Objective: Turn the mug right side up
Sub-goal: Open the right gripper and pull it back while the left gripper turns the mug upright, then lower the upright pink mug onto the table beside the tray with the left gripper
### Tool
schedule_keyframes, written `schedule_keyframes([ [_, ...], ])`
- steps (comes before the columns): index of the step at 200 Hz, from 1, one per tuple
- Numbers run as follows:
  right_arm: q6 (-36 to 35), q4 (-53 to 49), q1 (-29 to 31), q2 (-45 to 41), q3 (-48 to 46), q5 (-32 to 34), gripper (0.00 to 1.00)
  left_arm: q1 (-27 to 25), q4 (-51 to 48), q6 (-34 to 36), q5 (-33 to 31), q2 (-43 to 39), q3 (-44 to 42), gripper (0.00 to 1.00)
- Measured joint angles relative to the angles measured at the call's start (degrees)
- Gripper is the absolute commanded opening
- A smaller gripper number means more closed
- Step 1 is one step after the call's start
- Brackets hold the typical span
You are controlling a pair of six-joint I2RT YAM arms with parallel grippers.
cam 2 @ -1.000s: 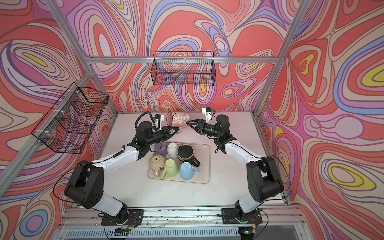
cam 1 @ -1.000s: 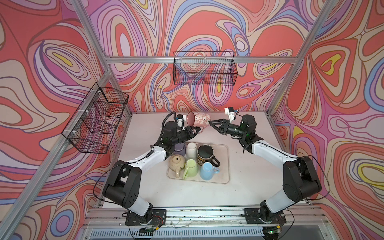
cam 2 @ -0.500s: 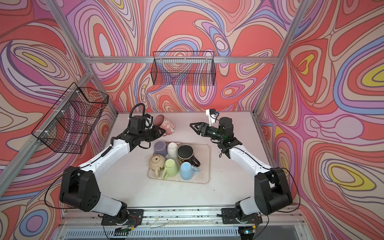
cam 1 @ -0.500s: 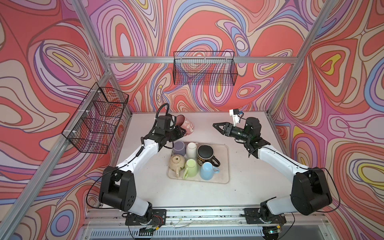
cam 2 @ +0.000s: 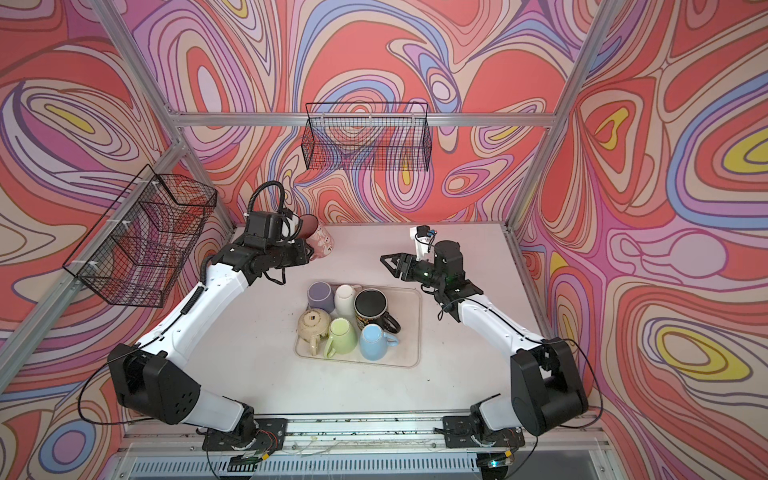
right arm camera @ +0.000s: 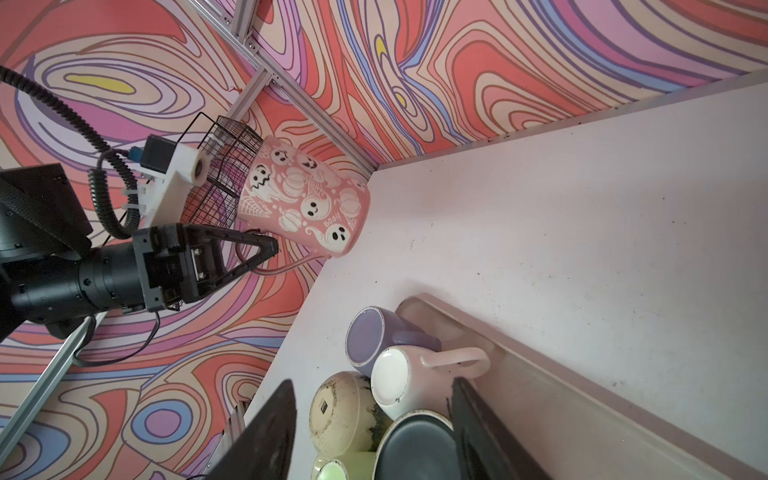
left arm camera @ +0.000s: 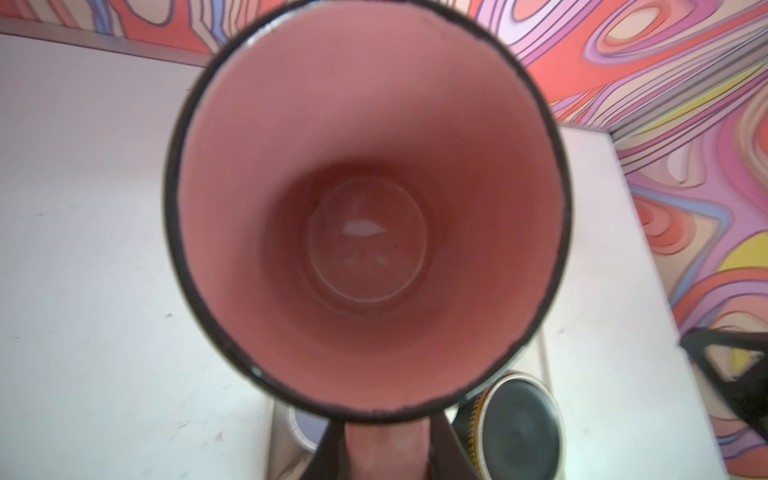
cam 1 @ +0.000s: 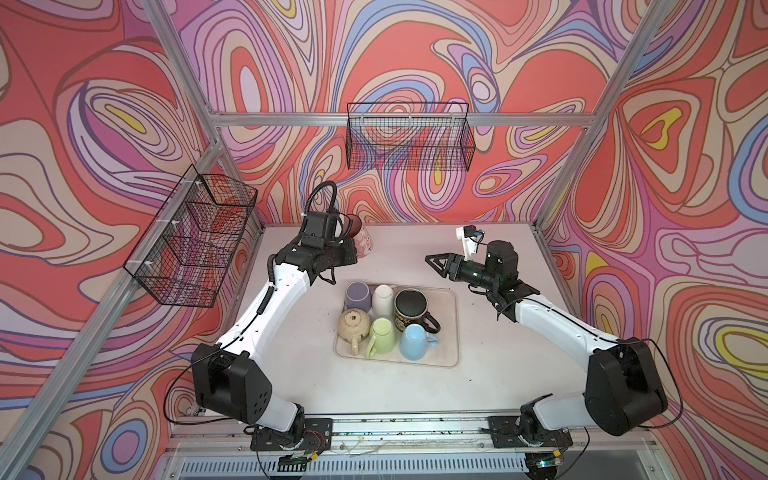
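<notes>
1. Pink ceramic ghost-print mug (cam 1: 365,246): tilted mouth-up, beyond the far-left corner of the beige plastic tray (cam 1: 448,329).
2. Your left gripper (right arm camera: 266,249) clenches its handle; right gripper (cam 1: 432,262) gapes empty.
3. Nearly righted; level it, set down.

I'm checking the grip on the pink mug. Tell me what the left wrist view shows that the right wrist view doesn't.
Left wrist only: the pink mug's empty inside, seen straight into its mouth. Right wrist only: its ghost-printed outside, the white mug and a wire basket. Both: the pink mug, the left claw gripping it, the black mug and the table.
</notes>
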Motion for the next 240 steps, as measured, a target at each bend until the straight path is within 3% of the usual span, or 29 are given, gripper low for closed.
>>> schedule_keyframes([
  [40, -0.9, 0.9, 2.4, 0.2, -1.1, -0.2, 0.59, 2.0, -3.8, 5.9, -4.3, 0.1, 4.7, 0.00],
  [130, -0.9, 3.1, 3.8, 2.5, -2.6, -0.9, 0.59, 3.8, -3.7, 9.3, -9.5, 5.7, 5.0, 0.00],
  [188, -0.9, 3.8, 3.9, 4.2, -2.6, -1.2, 0.57, 4.6, 3.4, 9.9, -10.7, 8.5, 2.1, 0.00],
  [240, -0.9, 4.1, 3.9, 5.2, -2.6, -1.2, 0.57, 8.6, 13.9, 9.9, -8.5, 10.7, -3.4, 0.00],
])
